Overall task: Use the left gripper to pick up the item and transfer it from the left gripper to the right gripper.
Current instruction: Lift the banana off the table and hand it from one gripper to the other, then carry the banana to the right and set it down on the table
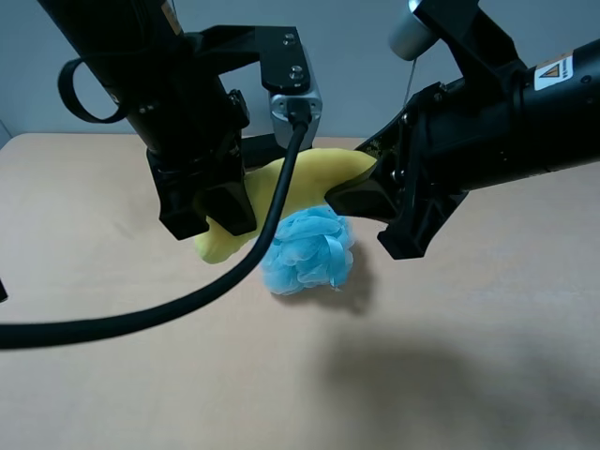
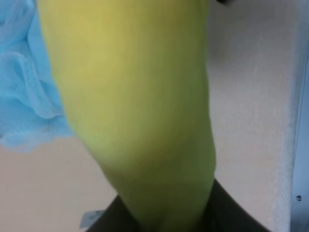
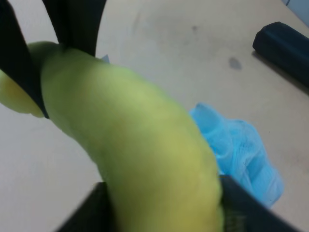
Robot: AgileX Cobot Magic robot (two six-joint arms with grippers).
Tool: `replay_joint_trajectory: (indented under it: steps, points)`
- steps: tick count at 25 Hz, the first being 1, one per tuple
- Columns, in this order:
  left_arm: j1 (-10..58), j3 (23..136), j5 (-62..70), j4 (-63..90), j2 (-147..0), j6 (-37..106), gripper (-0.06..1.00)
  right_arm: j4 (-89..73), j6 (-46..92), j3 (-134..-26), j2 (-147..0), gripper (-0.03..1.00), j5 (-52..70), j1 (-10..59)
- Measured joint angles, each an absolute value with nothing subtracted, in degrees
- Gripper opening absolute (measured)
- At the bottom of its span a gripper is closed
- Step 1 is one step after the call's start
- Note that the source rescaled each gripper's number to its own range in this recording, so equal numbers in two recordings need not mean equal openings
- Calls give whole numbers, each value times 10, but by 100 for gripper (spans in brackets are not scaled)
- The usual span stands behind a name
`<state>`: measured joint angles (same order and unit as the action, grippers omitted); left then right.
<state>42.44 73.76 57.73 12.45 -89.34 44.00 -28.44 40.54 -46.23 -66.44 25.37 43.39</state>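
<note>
The yellow plush banana (image 1: 323, 174) hangs in the air above the table, held at both ends. My left gripper (image 1: 217, 211) is shut on its left end; in the left wrist view the banana (image 2: 140, 106) fills the frame, with the black fingers (image 2: 231, 210) at its sides. My right gripper (image 1: 366, 185) is closed around its right end; in the right wrist view the banana (image 3: 145, 140) runs between my right fingers (image 3: 84, 215) and out to the left gripper's fingers (image 3: 72, 21). The stem tip and tag are hidden.
A fluffy blue bath puff (image 1: 307, 249) lies on the beige table (image 1: 469, 375) just below the banana; it also shows in the left wrist view (image 2: 24, 87) and the right wrist view (image 3: 241, 145). A black oblong case (image 3: 285, 46) lies farther off. The left arm's thick cable (image 1: 141, 319) sweeps across the front left.
</note>
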Motion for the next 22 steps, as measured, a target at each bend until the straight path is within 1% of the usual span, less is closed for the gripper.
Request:
replay_joint_trajectory:
  steps: [2, 4, 10, 11, 12, 13, 14, 15, 16, 18, 19, 22]
  points:
    - [424, 738, 576, 124, -893, 440, 0, -284, 406, -462, -664, 18, 254, 434]
    - [424, 738, 572, 125, -893, 440, 0, -285, 408, -462, -665, 1, 256, 434]
    - [424, 738, 552, 120, -893, 440, 0, -285, 408, -462, -665, 0, 257, 434]
    - [424, 738, 547, 118, -893, 440, 2, -283, 408, -462, -665, 0, 257, 434]
    - [424, 738, 542, 118, -893, 440, 10, -283, 408, -462, -665, 0, 257, 434]
    - [424, 738, 536, 118, -893, 440, 23, -283, 408, -462, -665, 0, 257, 434]
    - [424, 738, 529, 119, -893, 438, 39, -283, 408, -462, -665, 0, 257, 434]
    - [424, 738, 521, 122, -893, 433, 60, -283, 408, -462, -665, 0, 258, 434]
    - [424, 738, 514, 124, -893, 420, 77, -283, 409, -462, -665, 0, 260, 434]
    - [424, 738, 513, 121, -893, 401, 90, -283, 409, -462, -665, 0, 260, 434]
    - [424, 741, 515, 116, -893, 388, 94, -283, 409, -462, -665, 0, 261, 434]
    - [424, 758, 532, 82, -877, 336, 98, -284, 409, -462, -665, 0, 262, 434]
